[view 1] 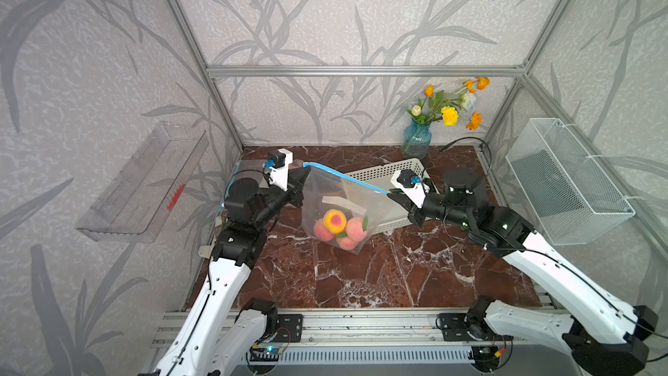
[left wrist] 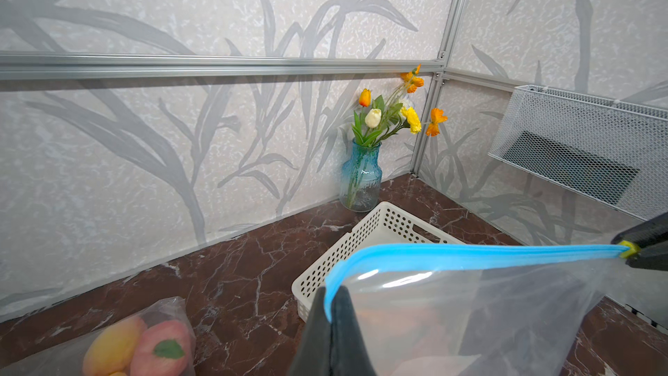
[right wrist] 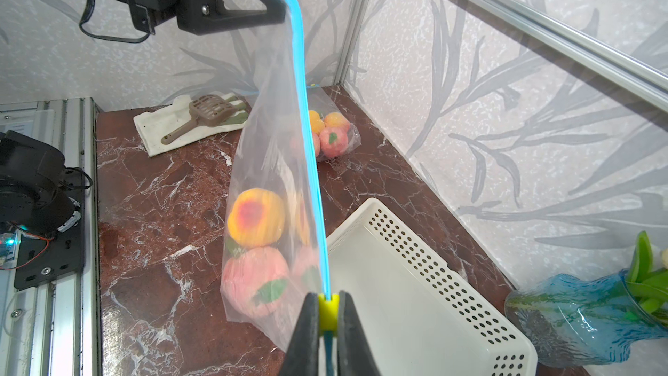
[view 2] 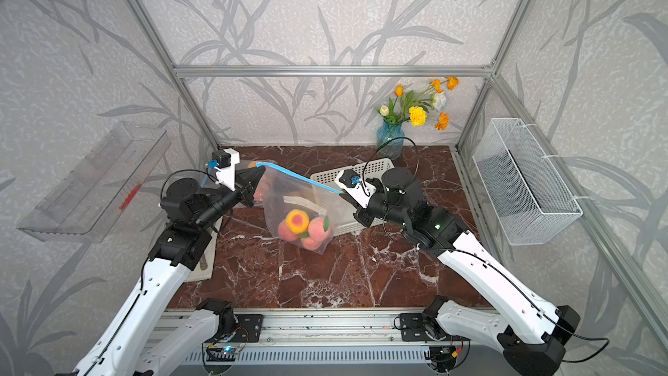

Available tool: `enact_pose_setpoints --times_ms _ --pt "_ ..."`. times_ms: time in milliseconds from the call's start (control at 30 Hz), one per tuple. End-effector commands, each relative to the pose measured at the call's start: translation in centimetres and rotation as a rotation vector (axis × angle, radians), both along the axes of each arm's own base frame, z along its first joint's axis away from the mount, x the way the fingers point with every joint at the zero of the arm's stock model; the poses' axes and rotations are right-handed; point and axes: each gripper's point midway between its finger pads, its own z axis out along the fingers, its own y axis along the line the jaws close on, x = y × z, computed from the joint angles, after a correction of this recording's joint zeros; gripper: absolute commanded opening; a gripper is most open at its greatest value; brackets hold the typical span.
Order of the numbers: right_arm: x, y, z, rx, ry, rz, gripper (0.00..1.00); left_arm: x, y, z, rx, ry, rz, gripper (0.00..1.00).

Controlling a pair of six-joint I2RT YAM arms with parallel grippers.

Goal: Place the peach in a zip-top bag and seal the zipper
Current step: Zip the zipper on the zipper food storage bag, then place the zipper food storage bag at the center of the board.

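1. While the left gripper point(view 1: 305, 175) clamps the zip-top bag's point(view 1: 325, 193) left corner, the right gripper point(right wrist: 329, 305) pinches the yellow slider point(right wrist: 328, 311), so the blue zipper point(view 1: 343, 179) runs taut.
2. Peaches point(view 1: 334, 221) lie in the hanging bag's bottom, above the table point(view 1: 361, 276) centre.

The light is bright, soft and even, and it falls from above — the frame bar point(left wrist: 217, 65) beyond the left gripper point(view 1: 305, 175) throws a thin dark band on the wall panels point(left wrist: 144, 139) just beneath itself. Those pale panels sit near washed out. Between the left gripper and the right gripper point(view 1: 389, 194), the zip-top bag point(view 1: 336, 189) leaves only a faint shadow on the worktop point(view 1: 361, 276). White glare streaks cross the bag's film just ahead of the left gripper. Both top views stretch things toward the edges — wide-angle distortion. In the wrist views the fingers point(right wrist: 307, 338) nearest the lens are soft; everything beyond is sharp.
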Motion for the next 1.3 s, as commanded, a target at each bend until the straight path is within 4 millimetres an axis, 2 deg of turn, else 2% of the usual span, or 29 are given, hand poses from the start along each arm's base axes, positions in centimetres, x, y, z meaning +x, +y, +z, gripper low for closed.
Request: enact_pose_setpoints --times_ms 0,333,533,600,700,733,767,833,867,933,1033,1067,1133,1167,1233,1267 --pt "0.0 -1.0 -0.3 0.006 0.02 -0.044 0.0 0.6 2.3 0.8 -0.022 -0.028 0.131 0.0" --pt "0.1 0.4 -0.4 0.029 0.056 0.004 0.0 0.5 2.7 -0.3 -0.034 -0.009 0.154 0.0" --pt "0.2 1.9 0.5 0.108 0.092 0.041 0.0 0.6 4.4 -1.0 -0.109 0.051 0.253 0.0" --pt "0.8 2.7 0.8 0.139 0.117 0.041 0.0 0.6 5.0 -1.4 -0.141 0.08 0.291 0.0" --pt "3.0 3.9 0.5 0.16 0.155 -0.01 0.0 0.9 7.0 -2.5 -0.186 0.148 0.414 0.0" --pt "4.1 4.2 0.2 0.163 0.168 -0.047 0.03 1.0 8.0 -3.0 -0.207 0.172 0.478 0.0" --pt "5.2 4.3 -0.1 0.165 0.182 -0.09 0.14 1.1 8.8 -3.6 -0.224 0.195 0.529 0.0" --pt "7.4 4.4 -0.5 0.17 0.203 -0.187 0.47 1.4 10.3 -5.3 -0.246 0.259 0.632 0.0" --pt "8.2 4.3 -0.8 0.171 0.212 -0.228 0.58 1.5 11.0 -6.2 -0.246 0.289 0.677 0.0" --pt "9.4 3.9 -0.4 0.201 0.204 -0.298 0.69 1.7 12.7 -8.2 -0.246 0.36 0.803 0.0" --pt "9.8 2.7 0.4 0.251 0.182 -0.365 0.84 1.8 14.7 -10.4 -0.22 0.429 0.942 0.01" --pt "9.9 2.2 0.4 0.262 0.177 -0.384 0.86 1.9 15.1 -10.7 -0.213 0.442 0.967 0.13" --pt "9.9 0.7 0.4 0.279 0.171 -0.437 0.89 2.0 16.0 -11.4 -0.197 0.474 1.022 0.61" --pt "9.9 0.0 0.1 0.278 0.173 -0.466 0.89 2.0 16.3 -11.5 -0.187 0.48 1.041 0.76" --pt "9.9 -2.4 -1.0 0.27 0.179 -0.55 0.9 1.9 16.9 -11.4 -0.174 0.48 1.067 0.96" --pt "9.9 -3.5 -1.6 0.265 0.181 -0.593 0.91 1.8 17.1 -11.3 -0.17 0.474 1.07 0.99"
